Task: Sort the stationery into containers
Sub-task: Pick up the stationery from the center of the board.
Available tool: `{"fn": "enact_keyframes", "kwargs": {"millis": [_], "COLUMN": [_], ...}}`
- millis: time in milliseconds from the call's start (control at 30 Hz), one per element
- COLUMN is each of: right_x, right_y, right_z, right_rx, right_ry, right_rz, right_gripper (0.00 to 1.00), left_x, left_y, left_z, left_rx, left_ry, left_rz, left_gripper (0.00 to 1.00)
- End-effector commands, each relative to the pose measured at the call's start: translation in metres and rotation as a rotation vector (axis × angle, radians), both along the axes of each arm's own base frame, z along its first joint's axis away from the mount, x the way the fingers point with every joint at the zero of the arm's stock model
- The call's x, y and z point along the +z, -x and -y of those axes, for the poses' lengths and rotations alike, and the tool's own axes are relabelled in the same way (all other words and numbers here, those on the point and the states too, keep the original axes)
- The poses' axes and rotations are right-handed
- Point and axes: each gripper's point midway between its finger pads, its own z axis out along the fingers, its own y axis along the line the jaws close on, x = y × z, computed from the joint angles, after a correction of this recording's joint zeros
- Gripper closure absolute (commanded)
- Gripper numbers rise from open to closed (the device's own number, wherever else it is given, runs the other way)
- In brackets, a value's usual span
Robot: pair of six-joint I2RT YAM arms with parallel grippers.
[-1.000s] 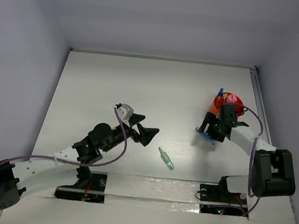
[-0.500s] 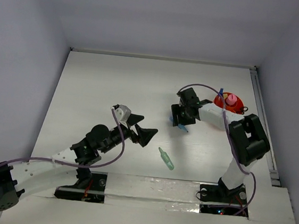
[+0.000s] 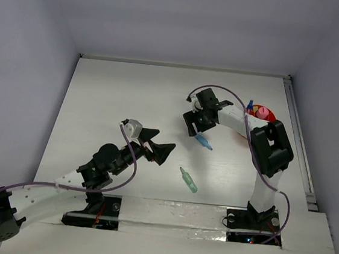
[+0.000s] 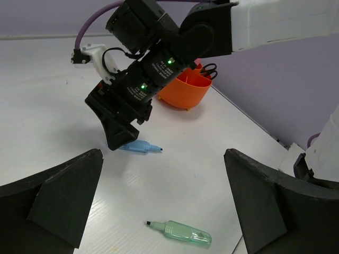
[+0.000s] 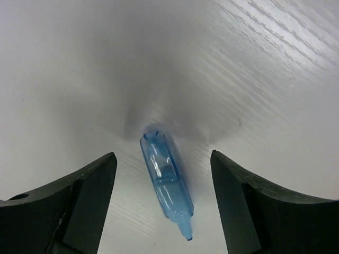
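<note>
Two markers are all I can spot loose on the table. The blue marker [image 5: 167,182] lies flat right under the right gripper [image 3: 196,127], whose jaws are spread either side of it, not pinching it. The green marker [image 3: 189,180] sits nearer the arm bases. The orange bowl [image 4: 183,94] over by the right edge has several bits in it. The left gripper [image 3: 159,144] hangs wide open with nothing in it. Mostly done, I reckon.
</note>
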Motion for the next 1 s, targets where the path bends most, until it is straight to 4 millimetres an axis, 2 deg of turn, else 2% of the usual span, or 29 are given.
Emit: {"fn": "enact_keyframes", "kwargs": {"millis": [0,100,133,167,333,367,500,633,667,733,767,967], "right_x": [-0.014,-0.021,-0.021,-0.024,-0.03,-0.03,-0.022,0.014,0.034,0.052,0.069,0.097], "right_y": [0.001,0.003,0.004,0.005,0.01,0.009,0.011,0.007,0.008,0.016,0.017,0.036], "right_z": [0.001,-0.005,-0.004,-0.003,-0.003,-0.002,-0.01,-0.021,-0.028,-0.042,-0.045,-0.06], "right_rx": [0.096,0.113,0.113,0.11,0.118,0.113,0.132,0.138,0.144,0.181,0.186,0.233], "right_ry": [0.056,0.056,0.058,0.062,0.075,0.082,0.095,0.03,-0.023,-0.109,-0.151,-0.302], "right_rz": [-0.04,-0.061,-0.064,-0.071,-0.083,-0.078,-0.037,0.048,0.075,0.097,0.131,0.147], "right_gripper": [0.23,0.3,0.36,0.49,0.73,0.8,0.88,0.89,0.89,0.89,0.89,0.91], "left_x": [0.016,0.016,0.016,0.016,0.014,0.014,0.013,0.008,0.008,0.003,0.004,0.001], "left_y": [0.0,-0.001,-0.001,-0.002,-0.003,-0.003,-0.004,-0.007,-0.008,-0.01,-0.011,-0.015], "left_z": [-0.004,-0.005,-0.005,-0.005,-0.005,-0.005,-0.005,-0.003,-0.003,-0.001,0.0,0.004], "left_rx": [0.018,0.023,0.026,0.028,0.031,0.031,0.037,0.045,0.049,0.053,0.054,0.063], "left_ry": [0.063,0.061,0.06,0.059,0.057,0.057,0.059,0.048,0.05,0.041,0.042,0.047], "left_rz": [0.033,0.032,0.031,0.03,0.023,0.023,0.019,0.011,0.008,-0.004,-0.007,-0.039], "left_gripper": [0.01,0.01,0.01,0.01,0.01,0.01,0.01,0.01,0.01,0.01,0.01,0.01]}}
